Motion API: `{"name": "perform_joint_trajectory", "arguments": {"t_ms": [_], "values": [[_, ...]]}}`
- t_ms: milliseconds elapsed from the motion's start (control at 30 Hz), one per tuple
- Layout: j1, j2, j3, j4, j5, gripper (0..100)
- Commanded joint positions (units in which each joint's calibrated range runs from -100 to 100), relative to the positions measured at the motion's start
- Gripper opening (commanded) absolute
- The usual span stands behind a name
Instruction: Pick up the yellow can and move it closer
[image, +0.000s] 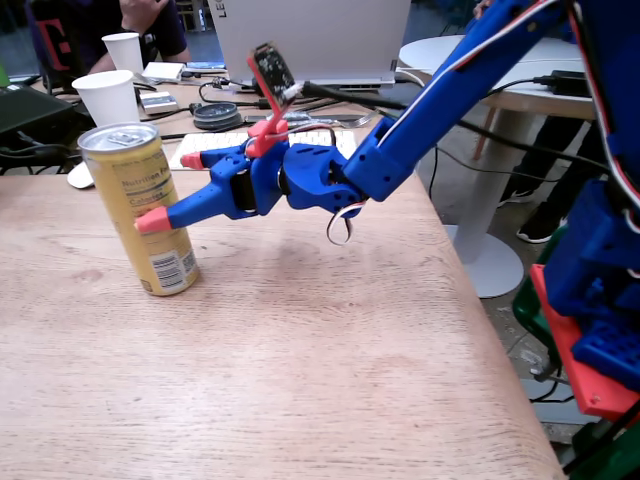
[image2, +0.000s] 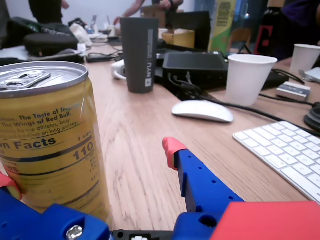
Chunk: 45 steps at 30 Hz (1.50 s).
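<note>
1. Right now my claw (image: 172, 190) is spread wide, its two red-tipped blue fingers apart, with the yellow can (image: 140, 207) just at the opening.
2. In the fixed view the can leans, its silver top tilted toward the left of the picture and its base on the wooden table (image: 280, 380), near the table's left side.
3. My lower finger (image: 185, 211) touches the can's side about halfway up; the upper finger (image: 215, 158) sits to the right of the can, clear of it.
4. From the wrist view the can (image2: 47, 145) fills the left of the picture, its yellow nutrition panel facing me and the pull tab visible on top.
5. One finger (image2: 195, 182) stands clear to the right of the can there, with bare wood between them; the other red tip (image2: 9, 186) shows at the can's left edge.
6. Beyond the can, in the wrist view, lie a white mouse (image2: 202, 110), a white keyboard (image2: 287, 152), a white paper cup (image2: 247, 79) and a dark grey tumbler (image2: 139, 54).
7. A second paper cup (image2: 305, 59) stands further right.
</note>
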Motion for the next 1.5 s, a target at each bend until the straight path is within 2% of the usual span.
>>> {"name": "perform_joint_trajectory", "arguments": {"t_ms": [0,167,400,900,1067,1333,1467], "values": [[-0.7,1.3,-6.3,0.2,0.1,59],[-1.1,6.8,-15.1,0.2,0.0,59],[-11.2,10.4,-22.1,0.2,0.0,58],[-8.7,10.2,-22.2,0.3,0.1,58],[-2.8,10.2,-22.2,0.3,0.1,58],[-2.6,10.7,-22.3,0.4,0.1,58],[-2.6,15.3,-32.2,5.2,0.1,58]]}}
